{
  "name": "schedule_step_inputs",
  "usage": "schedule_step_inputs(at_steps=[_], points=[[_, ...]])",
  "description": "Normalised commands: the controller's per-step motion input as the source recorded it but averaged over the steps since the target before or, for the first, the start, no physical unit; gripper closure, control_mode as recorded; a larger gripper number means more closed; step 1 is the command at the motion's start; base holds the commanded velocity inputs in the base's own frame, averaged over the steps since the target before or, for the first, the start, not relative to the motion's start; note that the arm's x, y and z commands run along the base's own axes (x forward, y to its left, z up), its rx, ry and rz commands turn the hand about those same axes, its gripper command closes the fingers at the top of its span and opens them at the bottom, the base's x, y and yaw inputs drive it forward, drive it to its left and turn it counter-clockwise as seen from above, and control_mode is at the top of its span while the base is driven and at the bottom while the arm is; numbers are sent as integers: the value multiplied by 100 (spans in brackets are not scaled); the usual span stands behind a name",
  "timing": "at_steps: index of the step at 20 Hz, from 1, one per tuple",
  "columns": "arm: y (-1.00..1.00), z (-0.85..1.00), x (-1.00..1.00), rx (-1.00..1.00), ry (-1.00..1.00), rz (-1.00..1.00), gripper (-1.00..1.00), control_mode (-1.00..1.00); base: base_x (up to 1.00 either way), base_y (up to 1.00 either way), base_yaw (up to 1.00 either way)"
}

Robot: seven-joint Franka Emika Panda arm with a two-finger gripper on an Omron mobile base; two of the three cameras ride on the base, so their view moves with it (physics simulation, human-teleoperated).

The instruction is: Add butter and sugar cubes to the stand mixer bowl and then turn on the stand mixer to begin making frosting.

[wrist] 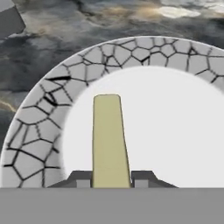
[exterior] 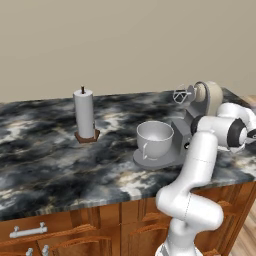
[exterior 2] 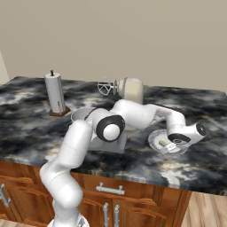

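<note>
On the right side of the desk (exterior 2: 31, 128), the end effector (wrist: 111, 180) is down over a round white plate (wrist: 175, 131) with a cracked-mosaic grey rim. Hand view: the butter (wrist: 109, 140), a short yellowish stick, lies on the plate's white centre and runs straight between the two dark fingertips (wrist: 81, 178); each tip sits right against a side of the stick, so the jaws are narrow and closed on the butter. Can't tell whether the stick is lifted off the plate or resting on it.

Right base view: the arm reaches across in front of the stand mixer (exterior 2: 128, 91) and bends down to the plate (exterior 2: 156, 142), which sits near the desk's front edge, to the right of the mixer.

Left base view: the stand mixer (exterior: 200, 107) has its cream head tilted back, wire whisk up in the air. The stand mixer bowl (exterior: 155, 139) sits on the mixer's flat grey base, handle facing near-left; it looks empty from this angle. A paper-towel roll (exterior: 84, 114) stands upright on a brown holder, well apart to the left of the bowl.

Sugar cubes: can't make them out.
</note>
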Motion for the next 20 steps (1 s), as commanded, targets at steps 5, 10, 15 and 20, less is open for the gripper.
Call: schedule_step_inputs(at_steps=[5,10,15,20], points=[[13,56,-36,0,0,0,100,-100,0,0,0],[36,97,-54,0,0,0,100,-100,0,0,0],[56,99,-61,0,0,0,100,-100,0,0,0],[71,90,-69,0,0,0,100,-100,0,0,0]])
